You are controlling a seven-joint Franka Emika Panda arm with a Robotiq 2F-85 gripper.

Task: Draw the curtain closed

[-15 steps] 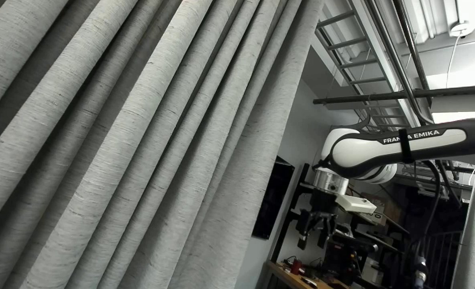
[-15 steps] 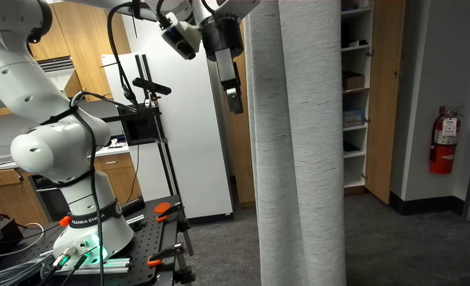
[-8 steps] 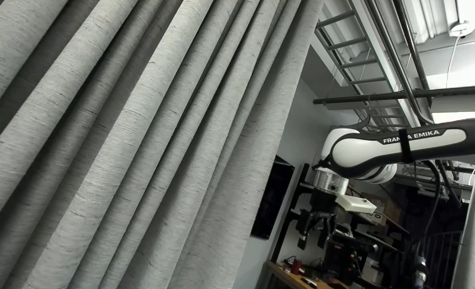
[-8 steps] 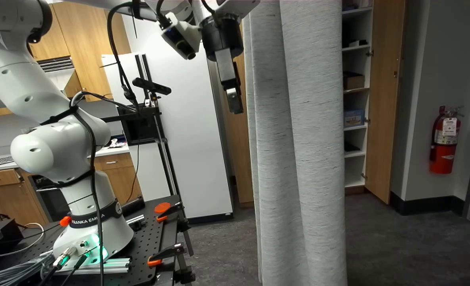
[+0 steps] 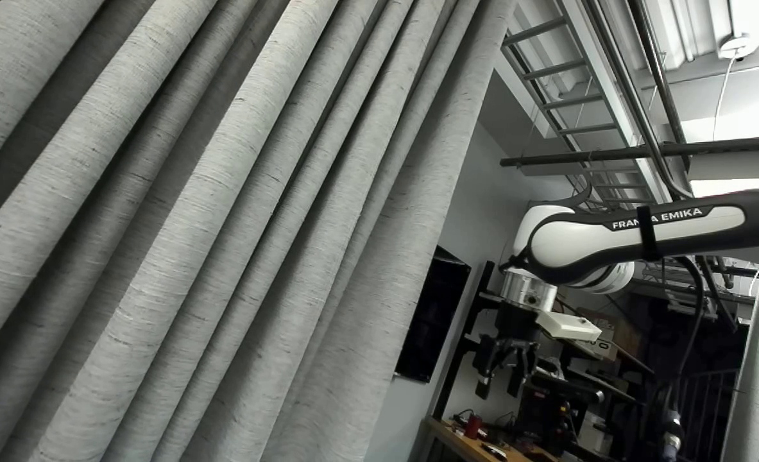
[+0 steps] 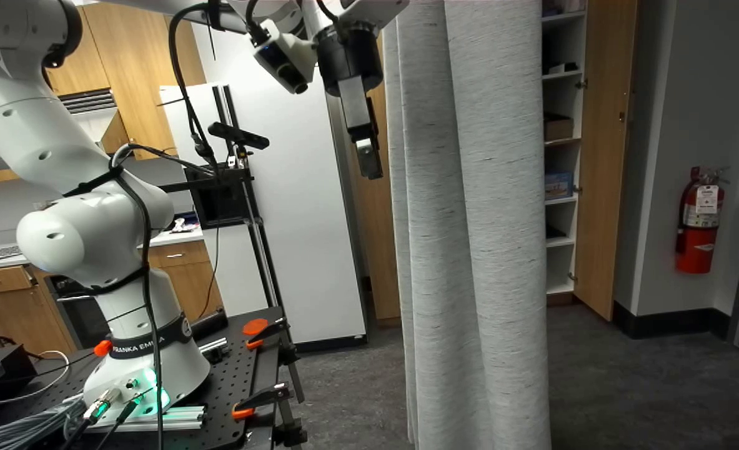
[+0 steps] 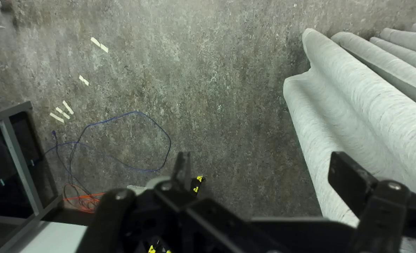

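The curtain, a large light-grey pleated drape, fills the left of an exterior view [image 5: 225, 256]. It hangs right of the arm in an exterior view [image 6: 500, 219] and lies along the right side of the wrist view [image 7: 362, 116]. My gripper [image 5: 498, 385] points down, its two fingers apart with nothing between them. In an exterior view the gripper [image 6: 371, 167] is just left of the curtain's near edge. In the wrist view the gripper [image 7: 260, 161] has one finger over bare floor and the other in front of the curtain fabric. Whether that finger touches the fabric cannot be told.
A tall white fridge [image 6: 288, 187] stands behind the arm. An open shelf cabinet [image 6: 560, 219] and a red fire extinguisher [image 6: 700, 225] are beyond the curtain. A wooden table [image 5: 462, 443] is low behind the gripper. A blue cable [image 7: 134, 112] lies on the floor.
The curtain has shifted slightly: its edge is a little further left in an exterior view and its folds a little further right in an exterior view. The arm and gripper have not visibly moved.
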